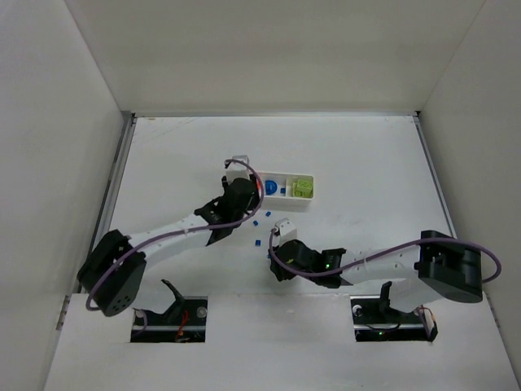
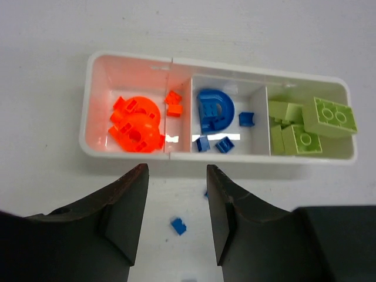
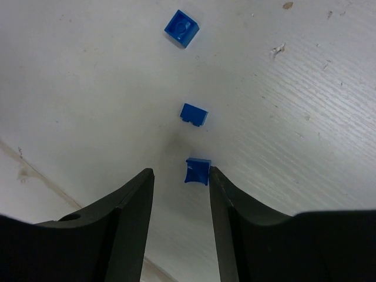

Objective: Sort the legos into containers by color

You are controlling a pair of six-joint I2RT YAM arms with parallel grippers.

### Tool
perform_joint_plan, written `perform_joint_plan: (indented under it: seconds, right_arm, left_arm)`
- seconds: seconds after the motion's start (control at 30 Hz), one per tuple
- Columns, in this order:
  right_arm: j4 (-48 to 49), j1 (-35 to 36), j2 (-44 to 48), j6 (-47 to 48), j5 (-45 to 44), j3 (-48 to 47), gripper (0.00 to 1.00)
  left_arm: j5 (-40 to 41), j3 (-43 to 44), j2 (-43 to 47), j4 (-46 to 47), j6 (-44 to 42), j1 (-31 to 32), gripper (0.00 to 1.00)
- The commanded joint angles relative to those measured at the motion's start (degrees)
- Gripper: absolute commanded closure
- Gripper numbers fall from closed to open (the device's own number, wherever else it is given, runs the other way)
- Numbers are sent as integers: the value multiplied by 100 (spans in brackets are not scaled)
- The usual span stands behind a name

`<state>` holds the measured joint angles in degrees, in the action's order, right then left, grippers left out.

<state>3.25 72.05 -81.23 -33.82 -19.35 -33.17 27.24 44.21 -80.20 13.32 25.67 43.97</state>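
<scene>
**A:** Where does the sort stand?

**B:** On the worktop, the white tray holds orange, blue and lime-green legos, each colour in its own compartment. Only loose blue bricks lie outside it.

**A:** And the grippers?

**B:** The left gripper hangs part open and empty, just before the tray. The right gripper is part open too and clamps nothing. A small blue brick sits against one finger.

**A:** Next?

**B:** Probably centre on that brick, close, and carry it to the middle compartment.
</scene>
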Motion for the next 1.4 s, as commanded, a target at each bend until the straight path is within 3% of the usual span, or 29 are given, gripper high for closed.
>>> perform_joint_plan:
  seconds: [0.0,0.17,0.4,0.63,0.77,0.93,1.17,1.37]
  right_arm:
    - [-131,41,-138,86,-349,-295,52]
    - [-421,76,-419,104,-648,-471,55]
    - [-509,217,-578,-19,-771,-550,73]
    - [-562,156,237,-230,-851,-384,79]
    - [-474,-344,906,-20,-667,-401,79]
    - [-193,-1319,1083,288,-473,-743,79]
    - [493,-2533,57,543,212,-1762,79]
    - [519,-2920,-1245,561,345,-2755,78]
  left_arm:
    - [281,-525,679,-452,446,186,59]
    - [343,-1036,1392,-1050,939,467,59]
    - [352,-1449,1771,-1473,1466,845,59]
    - [325,-1468,1500,-1394,1704,1329,54]
    - [334,-1380,1139,-1192,1731,1584,52]
    - [343,-1336,770,-911,1731,1707,52]
    - [299,-1520,734,-682,1854,1778,52]
    - [299,-1608,691,-524,1871,1813,52]
